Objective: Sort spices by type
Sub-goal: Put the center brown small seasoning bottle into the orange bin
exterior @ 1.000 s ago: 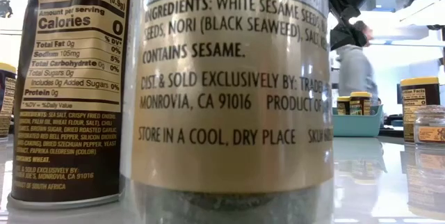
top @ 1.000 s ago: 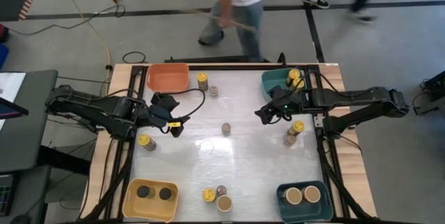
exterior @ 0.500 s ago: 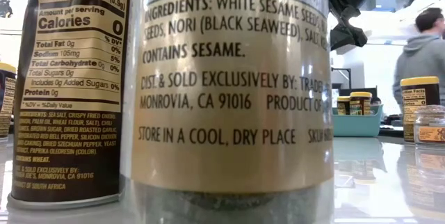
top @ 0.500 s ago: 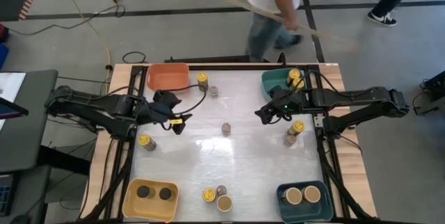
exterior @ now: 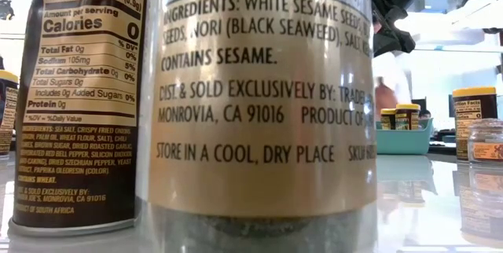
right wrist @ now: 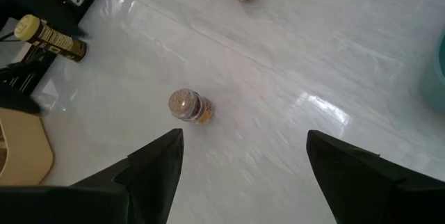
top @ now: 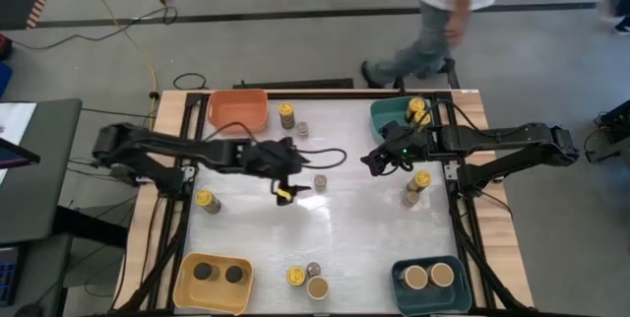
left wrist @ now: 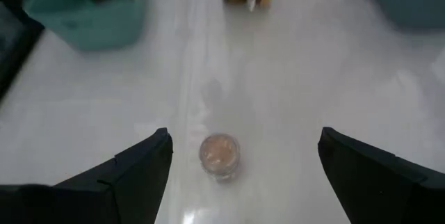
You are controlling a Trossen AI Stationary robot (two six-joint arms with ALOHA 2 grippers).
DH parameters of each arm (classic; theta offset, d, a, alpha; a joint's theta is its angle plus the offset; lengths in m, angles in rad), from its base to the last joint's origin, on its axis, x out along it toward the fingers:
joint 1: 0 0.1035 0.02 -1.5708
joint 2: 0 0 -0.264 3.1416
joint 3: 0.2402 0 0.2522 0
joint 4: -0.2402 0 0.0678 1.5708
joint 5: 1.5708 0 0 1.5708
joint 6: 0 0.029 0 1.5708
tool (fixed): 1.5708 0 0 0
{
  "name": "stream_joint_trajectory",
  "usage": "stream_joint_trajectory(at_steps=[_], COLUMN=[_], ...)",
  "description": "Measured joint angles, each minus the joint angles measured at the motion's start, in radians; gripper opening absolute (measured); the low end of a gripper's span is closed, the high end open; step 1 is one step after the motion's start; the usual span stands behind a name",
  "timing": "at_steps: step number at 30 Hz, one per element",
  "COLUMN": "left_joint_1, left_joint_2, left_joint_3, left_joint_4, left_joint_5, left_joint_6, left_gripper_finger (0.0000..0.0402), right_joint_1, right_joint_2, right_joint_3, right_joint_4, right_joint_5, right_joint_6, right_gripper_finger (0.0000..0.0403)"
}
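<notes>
My left gripper [top: 299,170] [left wrist: 245,139] is open over the table's middle. A small grey-topped jar [top: 320,182] [left wrist: 220,156] stands upright just ahead of it, between the lines of its fingers and untouched. My right gripper [top: 378,158] [right wrist: 245,137] is open and empty beside the far teal bin [top: 386,112]; it sees the same jar [right wrist: 185,105]. Other jars stand upright: yellow-lidded ones [top: 286,113] [top: 205,200], a small one [top: 302,129], two at the right [top: 417,187], and three at the near edge [top: 308,279].
An orange bin [top: 237,108] sits at the far left. The far teal bin holds yellow-lidded jars [top: 417,110]. A yellow bin [top: 187,283] holds black-lidded jars, and a dark teal bin [top: 398,280] holds tan-lidded ones. Two jars [exterior: 263,96] fill the low view. A person walks beyond the far edge.
My left arm has reached from beside the orange bin toward the table's right, and its open gripper now stands just short of the small jar in the middle. The right arm has kept still. The person beyond the far edge has walked rightward.
</notes>
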Motion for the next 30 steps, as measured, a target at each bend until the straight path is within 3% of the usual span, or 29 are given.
stream_joint_trajectory(at_steps=[10,25,30], left_joint_1=[0.055,0.097,0.097], left_joint_2=[0.219,0.353,0.365], left_joint_3=[0.000,0.024,0.024], left_joint_4=[0.137,0.205,0.193], left_joint_5=[0.091,0.115,0.110], left_joint_6=[-0.045,-0.045,-0.046], left_gripper_finger=[0.0346,0.0345,0.0315], right_joint_1=[0.000,0.000,0.000], right_joint_2=[0.000,0.000,0.000], right_joint_3=[0.000,0.000,0.000], right_joint_4=[0.000,-0.007,-0.007], right_joint_5=[0.000,0.000,0.000], right_joint_6=[-0.001,-0.008,-0.008], right_gripper_finger=[0.0331,0.0331,0.0331])
